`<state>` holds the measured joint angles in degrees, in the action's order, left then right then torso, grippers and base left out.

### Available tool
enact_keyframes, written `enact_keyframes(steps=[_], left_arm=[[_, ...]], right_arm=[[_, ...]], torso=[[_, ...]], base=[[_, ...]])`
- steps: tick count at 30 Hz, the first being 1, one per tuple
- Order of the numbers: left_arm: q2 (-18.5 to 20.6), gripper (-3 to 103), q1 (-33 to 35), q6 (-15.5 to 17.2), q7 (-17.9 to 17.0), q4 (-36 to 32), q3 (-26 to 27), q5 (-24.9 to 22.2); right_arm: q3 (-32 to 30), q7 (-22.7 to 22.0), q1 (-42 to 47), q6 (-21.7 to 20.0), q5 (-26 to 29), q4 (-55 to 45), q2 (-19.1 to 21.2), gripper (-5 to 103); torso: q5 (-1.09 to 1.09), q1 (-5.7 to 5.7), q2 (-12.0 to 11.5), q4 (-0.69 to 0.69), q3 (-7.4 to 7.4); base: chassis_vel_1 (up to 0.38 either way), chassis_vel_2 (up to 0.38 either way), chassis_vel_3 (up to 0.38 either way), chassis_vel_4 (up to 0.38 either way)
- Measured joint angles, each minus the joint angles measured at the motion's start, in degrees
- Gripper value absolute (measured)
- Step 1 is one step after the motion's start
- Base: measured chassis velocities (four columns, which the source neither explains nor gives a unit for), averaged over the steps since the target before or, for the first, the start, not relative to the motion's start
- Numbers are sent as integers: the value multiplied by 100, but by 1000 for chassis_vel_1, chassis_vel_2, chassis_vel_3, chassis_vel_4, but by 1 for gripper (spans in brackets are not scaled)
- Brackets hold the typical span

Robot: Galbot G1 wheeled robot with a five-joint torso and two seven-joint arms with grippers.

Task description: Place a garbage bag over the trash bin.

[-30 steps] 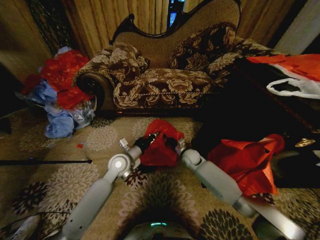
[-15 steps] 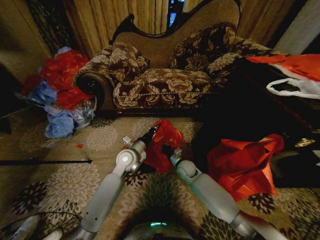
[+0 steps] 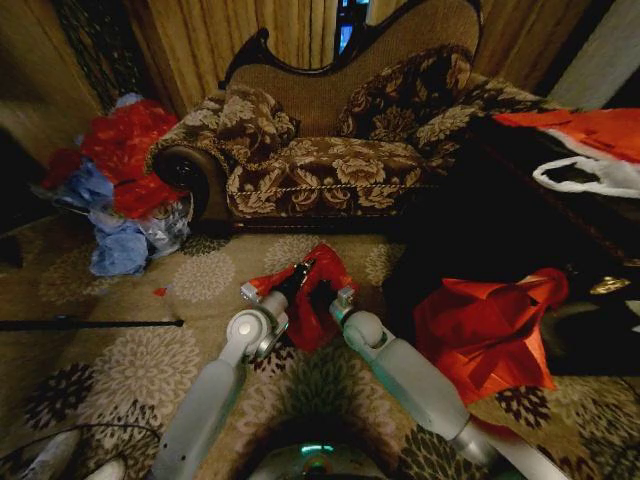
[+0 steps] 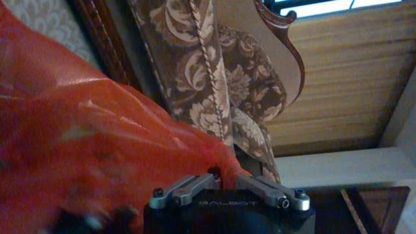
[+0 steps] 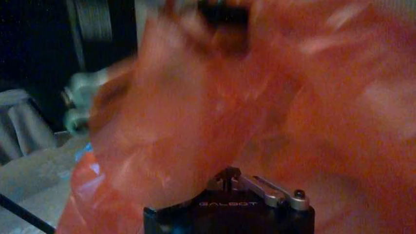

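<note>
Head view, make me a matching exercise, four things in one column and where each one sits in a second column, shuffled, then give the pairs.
Things:
1. garbage bag
2. heap of red and blue bags
3. larger orange-red bag
4. sofa

Places:
A. behind the arms, against the curtains
B. between the left gripper and right gripper
C. on the floor beside the right arm
D. left of the sofa's arm

Pairs: 1-B, 2-D, 3-C, 4-A

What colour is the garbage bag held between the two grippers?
Glossy deep red, clearest in the head view: the garbage bag hangs between left gripper and right gripper.
</note>
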<state>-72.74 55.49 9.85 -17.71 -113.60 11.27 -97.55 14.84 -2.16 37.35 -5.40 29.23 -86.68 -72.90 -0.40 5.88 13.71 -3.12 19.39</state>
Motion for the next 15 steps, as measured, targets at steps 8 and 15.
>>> enact_keyframes(steps=[8,15], left_arm=[[-82,0,91,1,-67,-193,-33,-9],[-159,0,247,-13,-68,-264,136,-10]], right_arm=[[0,18,-156,128,-235,848,-572,0],[128,-17,-229,-287,-344,1322,-841,0]], torso=[[-1,0,0,0,0],[-1,0,-1,0,0]], base=[[0,0,0,0],[0,0,0,0]])
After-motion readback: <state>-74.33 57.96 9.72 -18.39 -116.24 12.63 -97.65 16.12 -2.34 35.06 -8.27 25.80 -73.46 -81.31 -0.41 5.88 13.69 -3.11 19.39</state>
